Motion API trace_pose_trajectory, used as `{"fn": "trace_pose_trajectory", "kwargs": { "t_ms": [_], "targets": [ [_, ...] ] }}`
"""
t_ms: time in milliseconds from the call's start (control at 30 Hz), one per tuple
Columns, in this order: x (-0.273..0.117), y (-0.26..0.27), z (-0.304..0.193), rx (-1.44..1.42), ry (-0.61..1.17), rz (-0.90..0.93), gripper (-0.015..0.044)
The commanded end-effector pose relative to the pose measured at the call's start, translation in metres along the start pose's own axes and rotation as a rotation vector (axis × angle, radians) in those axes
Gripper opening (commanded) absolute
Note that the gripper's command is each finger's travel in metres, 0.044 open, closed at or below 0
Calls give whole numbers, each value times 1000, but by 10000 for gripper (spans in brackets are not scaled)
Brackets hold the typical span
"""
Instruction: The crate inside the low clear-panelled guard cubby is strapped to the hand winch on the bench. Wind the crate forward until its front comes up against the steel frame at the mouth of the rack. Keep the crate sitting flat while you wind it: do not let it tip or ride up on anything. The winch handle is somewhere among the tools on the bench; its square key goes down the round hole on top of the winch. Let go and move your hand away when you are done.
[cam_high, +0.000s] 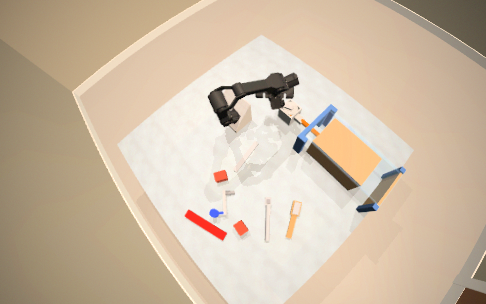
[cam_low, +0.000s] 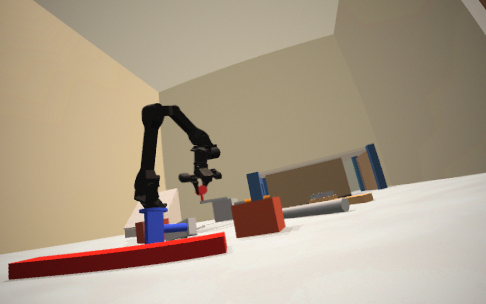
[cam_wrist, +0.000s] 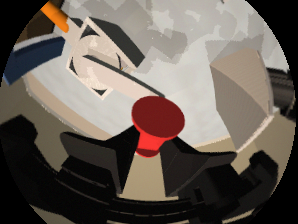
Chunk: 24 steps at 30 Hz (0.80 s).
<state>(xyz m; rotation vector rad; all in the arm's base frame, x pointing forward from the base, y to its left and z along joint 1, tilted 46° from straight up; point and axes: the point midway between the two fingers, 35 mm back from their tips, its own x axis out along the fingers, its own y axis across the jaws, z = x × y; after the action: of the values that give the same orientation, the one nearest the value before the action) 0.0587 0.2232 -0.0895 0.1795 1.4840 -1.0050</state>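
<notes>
My gripper (cam_high: 278, 104) (cam_low: 202, 189) (cam_wrist: 149, 125) is shut on the red knob (cam_low: 202, 190) (cam_wrist: 158, 116) of the winch handle. The handle's pale flat arm (cam_wrist: 130, 82) reaches from the knob over the round top of the winch (cam_high: 287, 116) (cam_low: 223, 210) (cam_wrist: 131, 42). The key is hidden under the arm, so its depth in the hole does not show. An orange strap (cam_high: 308, 126) (cam_wrist: 56, 16) runs from the winch under the blue frame (cam_high: 317, 125) (cam_low: 252, 186) to the crate (cam_high: 347, 150) (cam_low: 307, 181). The crate looks flat, its front a small gap behind the frame.
A pale wedge-shaped block (cam_high: 242, 116) (cam_wrist: 240, 95) stands by the arm's base. Farther off lie two red blocks (cam_high: 220, 176) (cam_high: 240, 228), a red bar (cam_high: 205, 225) (cam_low: 125, 255), a blue-knobbed crank (cam_high: 214, 213) (cam_low: 155, 225), a pale rod (cam_high: 268, 220) and an orange-handled tool (cam_high: 291, 226).
</notes>
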Motion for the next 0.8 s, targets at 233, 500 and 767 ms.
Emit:
{"fn": "trace_pose_trajectory", "kwargs": {
  "t_ms": [233, 500, 767],
  "targets": [
    [-6, -5, 20, 4, -26, -5, 0],
    [-10, -7, 28, 4, -26, -5, 0],
    [-14, -7, 37, 4, -27, -6, 0]
  ]
}}
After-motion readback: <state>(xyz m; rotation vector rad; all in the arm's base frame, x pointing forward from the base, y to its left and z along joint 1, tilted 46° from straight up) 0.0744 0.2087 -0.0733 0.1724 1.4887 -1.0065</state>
